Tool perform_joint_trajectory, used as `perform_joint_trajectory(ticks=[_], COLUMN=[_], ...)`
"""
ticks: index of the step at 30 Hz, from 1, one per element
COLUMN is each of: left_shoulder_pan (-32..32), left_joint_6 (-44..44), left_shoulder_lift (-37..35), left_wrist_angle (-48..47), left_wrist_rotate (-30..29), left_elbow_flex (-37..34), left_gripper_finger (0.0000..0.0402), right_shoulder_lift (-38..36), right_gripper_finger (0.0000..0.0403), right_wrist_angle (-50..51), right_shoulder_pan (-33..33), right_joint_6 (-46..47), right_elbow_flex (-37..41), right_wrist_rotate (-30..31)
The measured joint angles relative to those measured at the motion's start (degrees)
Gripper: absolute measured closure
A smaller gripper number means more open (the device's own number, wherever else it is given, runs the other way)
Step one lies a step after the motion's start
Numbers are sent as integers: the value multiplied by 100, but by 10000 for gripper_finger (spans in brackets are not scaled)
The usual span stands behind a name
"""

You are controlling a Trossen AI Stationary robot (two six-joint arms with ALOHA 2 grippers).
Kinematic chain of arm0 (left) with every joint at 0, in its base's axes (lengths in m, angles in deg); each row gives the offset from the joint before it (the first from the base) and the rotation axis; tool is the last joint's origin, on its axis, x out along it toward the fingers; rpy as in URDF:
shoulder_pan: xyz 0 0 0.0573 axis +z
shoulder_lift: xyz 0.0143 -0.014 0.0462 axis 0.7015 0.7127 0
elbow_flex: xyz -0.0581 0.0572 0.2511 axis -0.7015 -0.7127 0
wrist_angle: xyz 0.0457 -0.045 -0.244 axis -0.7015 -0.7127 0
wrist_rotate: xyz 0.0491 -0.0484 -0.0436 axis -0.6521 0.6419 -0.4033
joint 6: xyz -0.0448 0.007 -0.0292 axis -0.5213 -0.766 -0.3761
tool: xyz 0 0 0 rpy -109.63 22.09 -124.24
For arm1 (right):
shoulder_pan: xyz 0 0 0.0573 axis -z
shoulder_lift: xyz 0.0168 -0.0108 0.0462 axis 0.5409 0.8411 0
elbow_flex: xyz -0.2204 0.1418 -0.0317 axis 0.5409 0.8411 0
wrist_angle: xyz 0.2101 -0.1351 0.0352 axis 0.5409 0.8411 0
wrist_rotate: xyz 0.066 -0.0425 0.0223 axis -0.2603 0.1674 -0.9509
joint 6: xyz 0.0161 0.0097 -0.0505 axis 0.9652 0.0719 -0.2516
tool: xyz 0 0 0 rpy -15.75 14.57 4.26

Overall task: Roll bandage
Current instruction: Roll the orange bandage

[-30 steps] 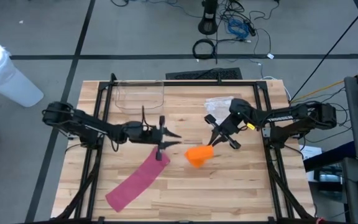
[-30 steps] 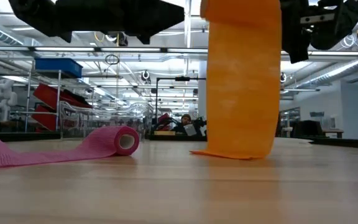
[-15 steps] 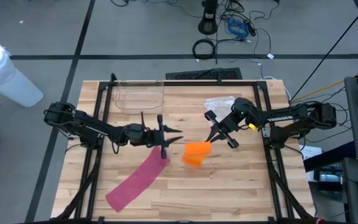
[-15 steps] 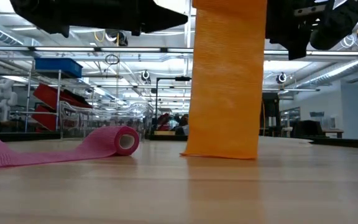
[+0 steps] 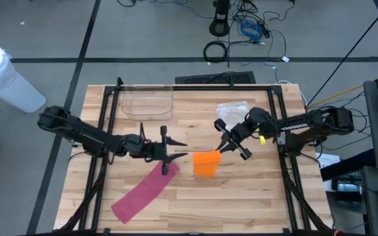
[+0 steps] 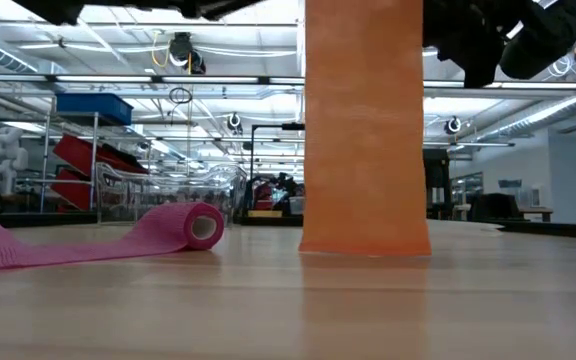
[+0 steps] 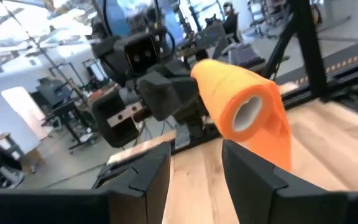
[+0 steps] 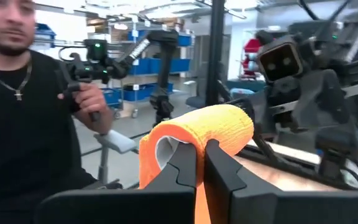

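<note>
Nearest the low camera, bare wooden worktop [image 6: 268,310] is seen, and on it the hanging tail of the orange bandage [image 6: 366,130] touches down as a broad upright band whose upper part is cut off by the frame's edge. The roll itself is held raised above the worktop by the right gripper [image 8: 199,163], whose fingers are pressed together on the roll's edge in the right wrist view; from above, that right gripper [image 5: 230,145] is found right of the worktop's middle with the orange bandage [image 5: 206,162] draped below it. The left gripper [image 5: 173,152] is seen just beside it, above the rolled end of the pink bandage [image 5: 144,191], fingers spread and nothing between them, with the orange roll [image 7: 244,112] lying ahead in its wrist view. The pink bandage [image 6: 190,226] is partly rolled, its loose strip trailing out of the low frame. Farther back, a clear plastic container [image 5: 147,99] rests at the worktop's rear. Beyond the table, a person [image 8: 27,118] in a black top is seen, a dark handheld device gripped in one hand [image 8: 89,102]; what it is cannot be made out.
</note>
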Motion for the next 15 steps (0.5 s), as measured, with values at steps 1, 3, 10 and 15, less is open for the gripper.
perform_joint_trajectory(ticks=[1, 3, 10, 15], left_shoulder_pan=[-42, -111, -151, -238], left_joint_6=[40, 155, 126, 128], left_shoulder_lift=[-4, -12, -1, -1], left_wrist_angle=[34, -7, 115, 517], left_wrist_rotate=[-1, -7, 424, 752], left_elbow_flex=[2, 1, 0, 0], left_gripper_finger=[249, 249, 249, 249], right_shoulder_lift=[0, -1, 41, 141], right_gripper_finger=[403, 403, 403, 403], right_wrist_angle=[-52, -121, -113, -145], right_shoulder_pan=[-63, -180, -458, -475], right_joint_6=[-18, -105, -265, -276], right_elbow_flex=[0, 0, -2, -2], right_wrist_rotate=[4, 42, 511, 521])
